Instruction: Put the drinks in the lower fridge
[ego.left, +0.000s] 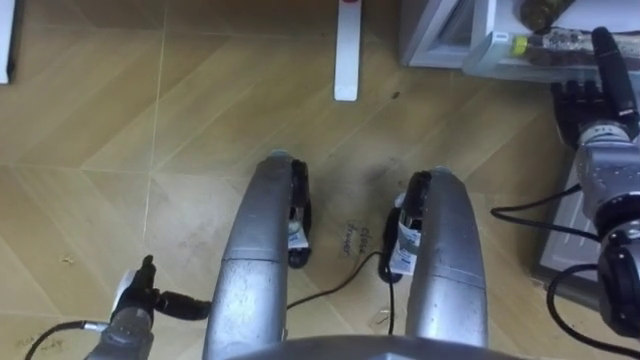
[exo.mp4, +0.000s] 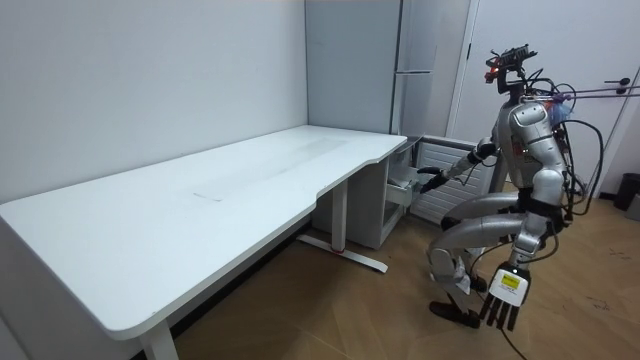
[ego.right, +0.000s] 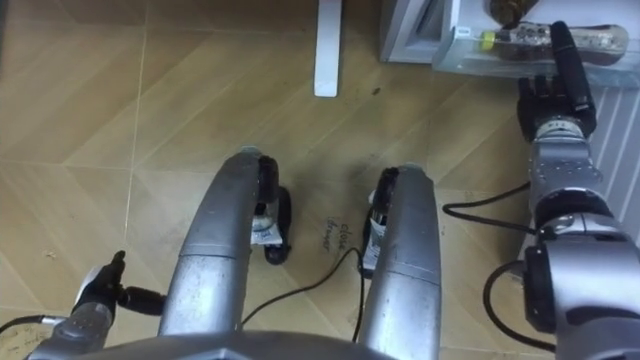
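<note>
The limbs are clad in silver-grey metal shells; black cables are looped beside them; the black-fingered right hand (ego.right: 542, 100) is carried on a grey wrist.

A big white desk (exo.mp4: 200, 200) with a curved front edge runs from eight o'clock of the room view in toward its centre, its top bare. It stands against a plain pale wall (exo.mp4: 150, 70) at ten o'clock. A white foot bar (exo.mp4: 345, 255) of the desk lies flat on the floor just below centre; from the head camera that same bar (ego.left: 346, 50) shows at twelve o'clock. The floor (ego.left: 100, 100) is light wood laid in a herringbone pattern, with some dark scribbled marks (ego.left: 352, 238) near six o'clock. A small dark container (exo.mp4: 630, 190) sits at three o'clock of the room view.
</note>
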